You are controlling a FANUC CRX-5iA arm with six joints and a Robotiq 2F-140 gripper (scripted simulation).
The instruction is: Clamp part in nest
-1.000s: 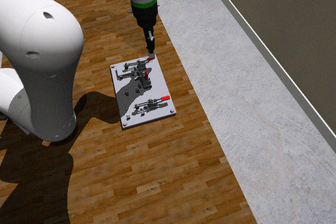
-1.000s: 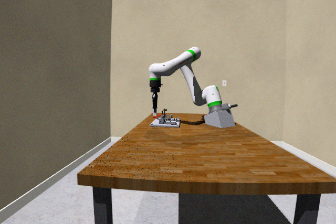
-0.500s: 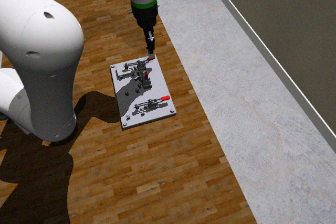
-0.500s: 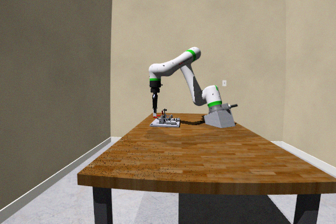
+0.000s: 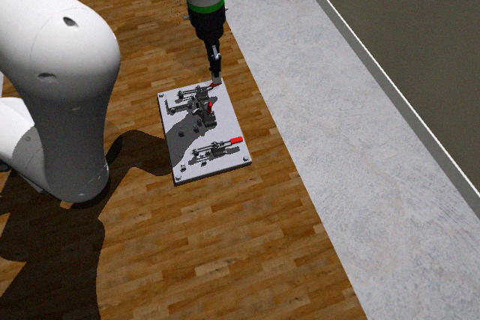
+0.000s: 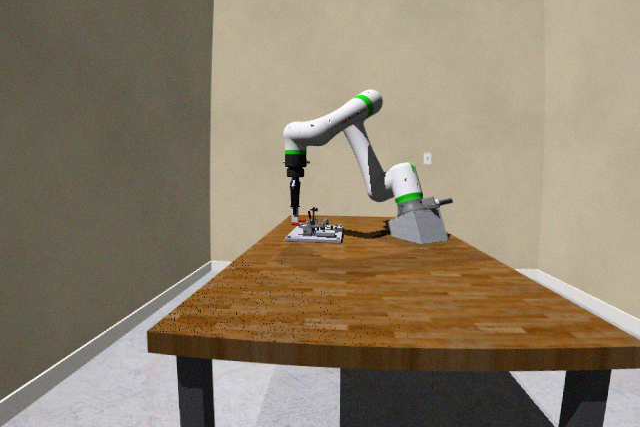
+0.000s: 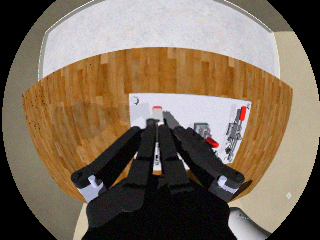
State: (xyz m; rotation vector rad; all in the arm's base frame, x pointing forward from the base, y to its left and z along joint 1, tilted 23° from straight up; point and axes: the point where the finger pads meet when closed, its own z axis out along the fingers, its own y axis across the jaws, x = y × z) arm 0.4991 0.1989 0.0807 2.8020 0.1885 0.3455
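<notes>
The gripper is pointing straight down with its dark fingers pressed fully together and gripping nothing, its tip sitting at the red handle of the far clamp, at the far edge of the fixture plate; whether the tip is actually touching that handle is hard to say from these views. The plate is lying flat on the wooden table, a pale grey rectangular slab with a bolt head at each corner, and it is carrying three nests with dark metal toggle clamps. The middle clamp's red handle is standing upright, while the near clamp's red handle is lying low and pointing toward the table's edge. Small dark round rest pads are showing bare on the plate in the arm's shadow. The part is not showing clearly anywhere: a blocky dark shape is sitting by the middle clamp, but it may be clamp hardware. The table top is made of warm brown butcher-block strips, and the floor beyond it is a mottled grey.
</notes>
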